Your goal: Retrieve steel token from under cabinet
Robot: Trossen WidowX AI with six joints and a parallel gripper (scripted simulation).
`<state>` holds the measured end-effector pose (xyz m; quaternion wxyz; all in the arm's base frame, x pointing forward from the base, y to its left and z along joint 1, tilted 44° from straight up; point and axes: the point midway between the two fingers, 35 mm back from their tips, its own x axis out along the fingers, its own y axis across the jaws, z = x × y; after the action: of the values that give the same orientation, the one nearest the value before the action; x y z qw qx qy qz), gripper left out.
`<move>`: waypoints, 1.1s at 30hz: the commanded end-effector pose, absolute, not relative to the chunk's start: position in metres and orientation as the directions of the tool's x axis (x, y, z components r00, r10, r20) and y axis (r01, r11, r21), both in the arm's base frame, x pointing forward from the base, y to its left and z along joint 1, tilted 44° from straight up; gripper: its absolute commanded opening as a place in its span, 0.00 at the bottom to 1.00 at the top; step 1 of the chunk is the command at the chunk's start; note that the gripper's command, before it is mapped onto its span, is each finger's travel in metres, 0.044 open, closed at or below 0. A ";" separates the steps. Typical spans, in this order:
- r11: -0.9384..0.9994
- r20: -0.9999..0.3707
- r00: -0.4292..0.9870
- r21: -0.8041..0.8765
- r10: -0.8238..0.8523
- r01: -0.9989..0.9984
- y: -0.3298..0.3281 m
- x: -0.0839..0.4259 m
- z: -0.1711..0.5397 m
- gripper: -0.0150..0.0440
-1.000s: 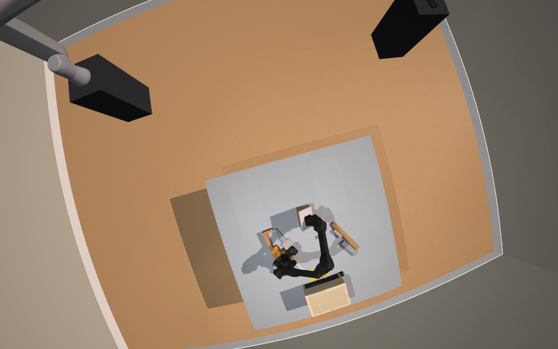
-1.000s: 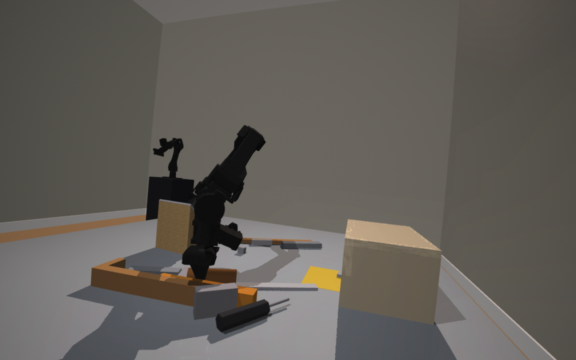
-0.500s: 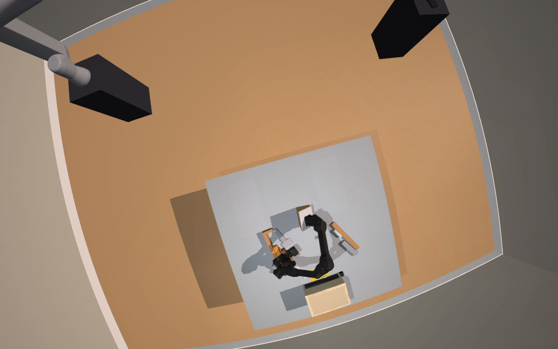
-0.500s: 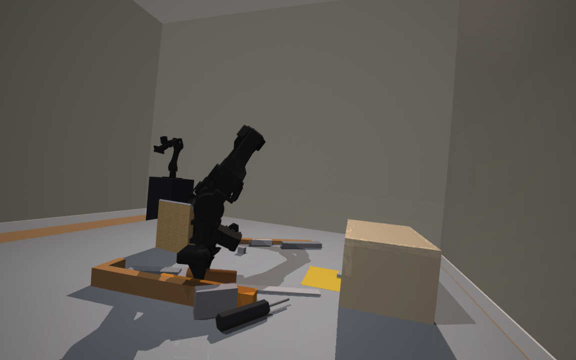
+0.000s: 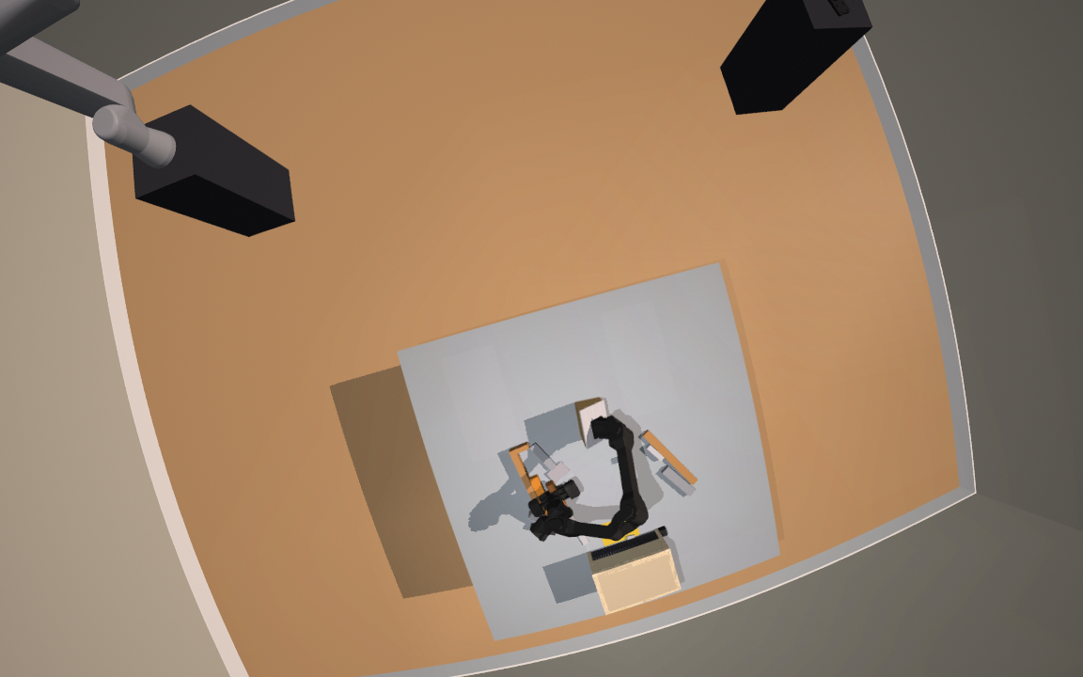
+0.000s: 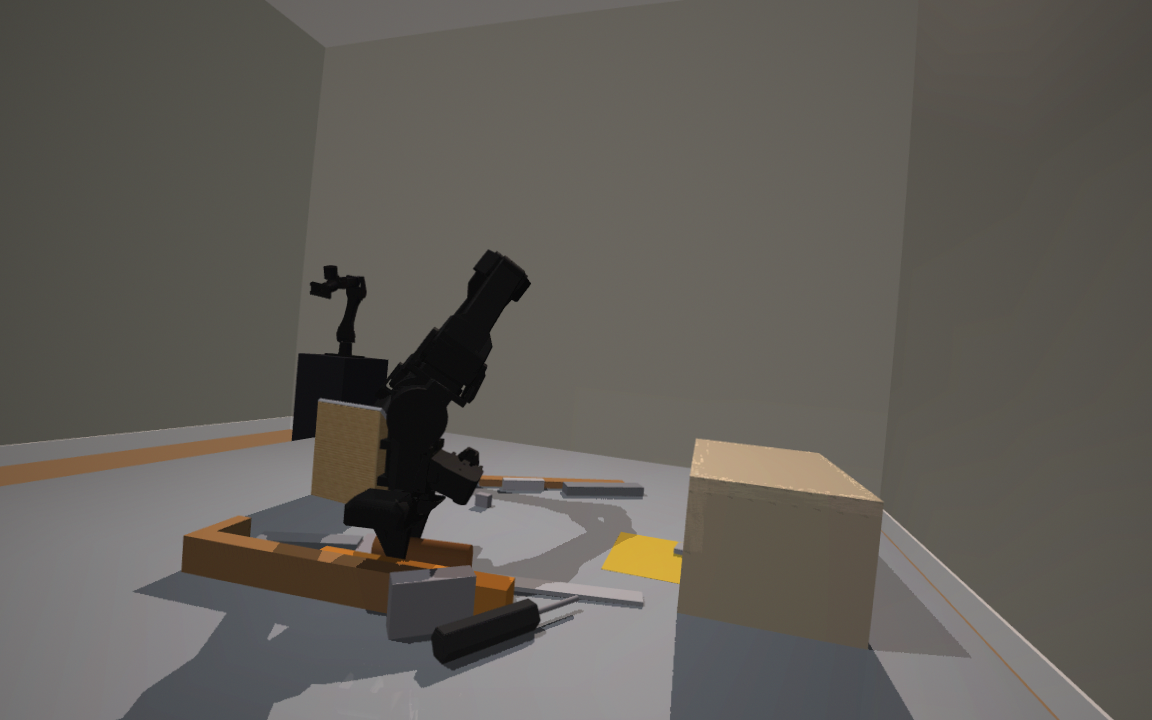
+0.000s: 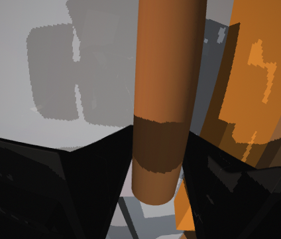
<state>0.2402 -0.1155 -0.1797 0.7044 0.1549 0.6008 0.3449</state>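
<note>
The flat steel token cannot be made out in any view, so you can't confirm its exact spot; by the task, it is under the pale wooden box-shaped cabinet (image 5: pixel 636 580) (image 6: pixel 777 546), behind the dark vent slots (image 5: pixel 625 547). Your jaws are clenched on a round orange-brown handle (image 5: pixel 551 486) (image 6: pixel 437 550) (image 7: pixel 167 83), near its end, beside a long orange angled rail (image 5: pixel 518 461) (image 6: pixel 285 568) (image 7: pixel 260 20). A pale flat bar (image 5: pixel 583 539) (image 6: pixel 584 592) appears to belong to the same tool, though you can't see the join. You look to be at the tool-fetching step, with retrieval to come.

Expect the token to be stiff, thin, fairly light and slippery, and hard to pinch while flat. Don't try to take hold of it by its faces; catch its far edge with the tool and draw it low and slowly onto the yellow marked area (image 5: pixel 608 539) (image 6: pixel 643 557). A hard pull could overshoot, and pressing down could jam it. Keep your grip square on the handle, since its round surface may roll, and lift past the rail before turning towards the cabinet.
</note>
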 end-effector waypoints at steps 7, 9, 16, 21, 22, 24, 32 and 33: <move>0.728 -0.738 0.044 0.651 0.673 -0.215 -0.116 0.240 -0.179 0.25; 0.730 -0.738 0.044 0.654 0.673 -0.200 -0.116 0.240 -0.179 0.25; 0.735 -0.738 0.044 0.662 0.673 -0.146 -0.116 0.240 -0.180 0.25; 0.738 -0.738 0.044 0.666 0.673 -0.107 -0.116 0.240 -0.180 0.25; 0.738 -0.738 0.044 0.667 0.673 -0.099 -0.116 0.240 -0.180 0.25; 0.739 -0.738 0.044 0.669 0.673 -0.083 -0.116 0.240 -0.180 0.25; 0.739 -0.738 0.044 0.673 0.673 -0.021 -0.116 0.240 -0.180 0.25; 0.739 -0.738 0.044 0.673 0.673 -0.013 -0.116 0.240 -0.180 0.25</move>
<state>0.2403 -0.1145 -0.1794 0.6790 0.2438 0.6384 0.2682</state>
